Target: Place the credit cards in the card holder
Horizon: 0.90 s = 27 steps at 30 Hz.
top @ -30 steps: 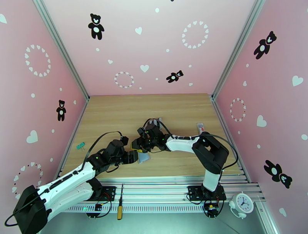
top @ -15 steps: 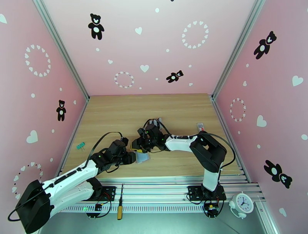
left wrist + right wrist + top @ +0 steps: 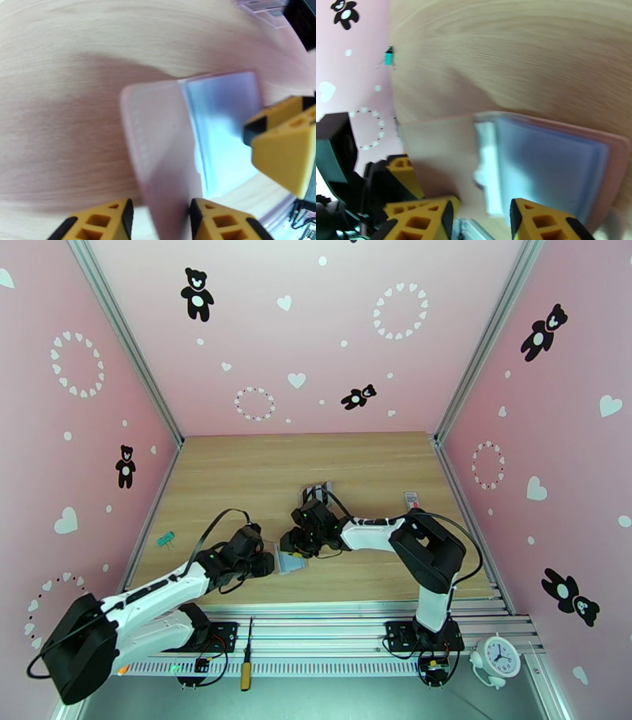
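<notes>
Left gripper (image 3: 162,209) pinches open the tan-pink leather booklet card holder (image 3: 158,130); whether the right gripper (image 3: 482,209) holds anything is unclear; next, probably spreading a bluish clear sleeve (image 3: 221,130).

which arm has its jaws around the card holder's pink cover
The left arm: its jaws straddle the pink cover; the right arm has jaws at the bluish sleeves.

The card holder (image 3: 158,158) shows a matt, leather-like pink cover and glossy clear plastic sleeves (image 3: 221,130) on the matt wood-grain tabletop (image 3: 59,79).
</notes>
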Available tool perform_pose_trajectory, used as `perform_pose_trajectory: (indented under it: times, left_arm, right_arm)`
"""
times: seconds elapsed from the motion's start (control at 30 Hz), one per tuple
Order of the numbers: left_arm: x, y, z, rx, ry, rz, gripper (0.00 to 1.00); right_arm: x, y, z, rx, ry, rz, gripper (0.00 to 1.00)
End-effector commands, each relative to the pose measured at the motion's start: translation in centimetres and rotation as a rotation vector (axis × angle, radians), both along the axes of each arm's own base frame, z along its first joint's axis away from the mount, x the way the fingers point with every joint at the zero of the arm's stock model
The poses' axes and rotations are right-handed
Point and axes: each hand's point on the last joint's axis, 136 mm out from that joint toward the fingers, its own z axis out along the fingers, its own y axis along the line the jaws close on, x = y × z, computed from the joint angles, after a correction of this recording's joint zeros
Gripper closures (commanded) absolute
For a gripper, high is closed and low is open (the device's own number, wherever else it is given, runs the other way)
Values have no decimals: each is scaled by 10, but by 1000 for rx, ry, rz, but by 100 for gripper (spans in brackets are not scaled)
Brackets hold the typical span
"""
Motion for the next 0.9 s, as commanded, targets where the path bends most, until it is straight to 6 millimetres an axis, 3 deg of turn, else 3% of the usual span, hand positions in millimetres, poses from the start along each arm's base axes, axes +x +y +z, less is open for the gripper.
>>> perform_pose_trajectory:
  times: [0.0, 0.33, 0.57, 0.73, 0.87]
  left_arm:
    - [14, -2, 2, 56, -36, -16, 54]
    - [49, -27, -10, 109, -40, -70, 57]
    - [69, -48, -20, 127, -14, -104, 57]
    - [73, -39, -20, 183, -24, -96, 53]
    - [77, -27, -18, 253, -37, -82, 48]
  right_arm:
    - [2, -15, -7, -56, -27, -20, 58]
    - [17, -49, -20, -108, -38, -98, 59]
    - [39, -79, -17, -130, -72, -147, 59]
    - [47, -90, -20, -134, -66, -164, 59]
    - [49, -88, -23, -126, -60, -161, 59]
